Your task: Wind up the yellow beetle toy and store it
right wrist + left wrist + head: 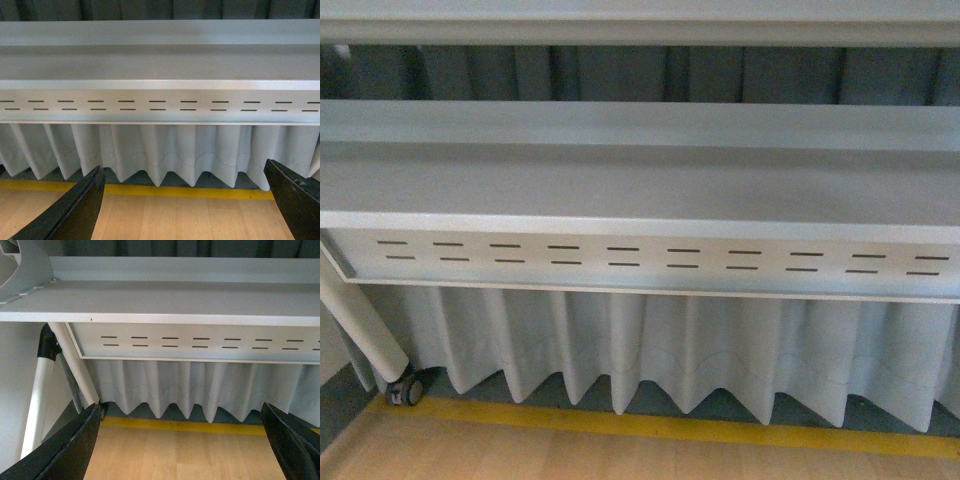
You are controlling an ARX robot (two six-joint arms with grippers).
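A table (pixel 640 195) spans the scene from left to right, with a slotted panel (pixel 650 262) under its near edge. A curtain (pixel 650 350) hangs behind and below it. A leg (pixel 360 325) on a caster (pixel 405 388) stands at left; floor tape (pixel 670 428) runs below the curtain.

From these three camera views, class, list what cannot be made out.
- Yellow beetle toy: in no view.
- Table top: front view cuts off its left and right ends.
- Left gripper, right gripper: fingers cut off by the frame edge.
- Table leg: foot partly hidden behind a left finger in the left wrist view.
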